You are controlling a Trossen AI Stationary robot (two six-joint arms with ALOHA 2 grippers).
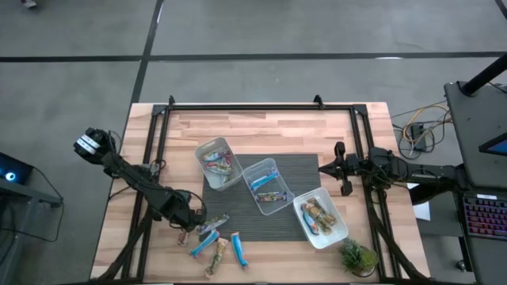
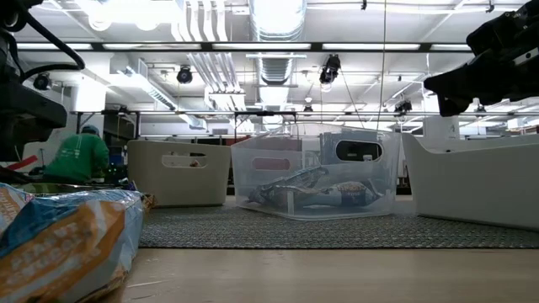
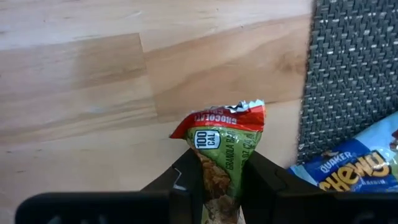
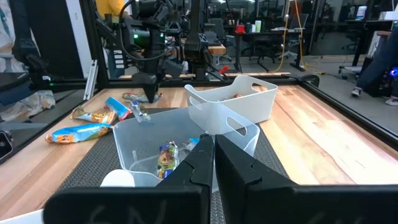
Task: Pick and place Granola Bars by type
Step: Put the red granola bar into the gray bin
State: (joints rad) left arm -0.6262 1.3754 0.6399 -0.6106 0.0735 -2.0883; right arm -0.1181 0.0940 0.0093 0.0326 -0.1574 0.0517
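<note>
1. A tan granola bar (image 3: 221,152) with red-green print sits clamped between the fingers (image 3: 186,180) of the left gripper (image 1: 184,229), low over bare wood at the lower left of the overhead frame, just off the dark mat (image 1: 293,170).
2. A cluster of loose bars (image 1: 218,245), blue and tan, lies on the wood just right of that gripper, near the table's bottom edge; a blue wrapped bar (image 3: 354,168) overlaps the mat's corner in the left wrist view.
3. Three tubs run diagonally across the mat: the upper-left tub (image 1: 218,162) holds mixed-looking wrappers, the centre tub (image 1: 267,185) holds blue bars, and the lower-right tub (image 1: 320,217) holds tan ones.
4. The right gripper (image 1: 342,168) hovers at the mat's right edge, right of the centre tub, its jaws together and holding nothing.
5. A small green plant (image 1: 358,256) stands at the table's (image 1: 261,123) lower right corner.
6. In the low view, a person in green (image 2: 84,157) appears at far left, beyond the table.
</note>
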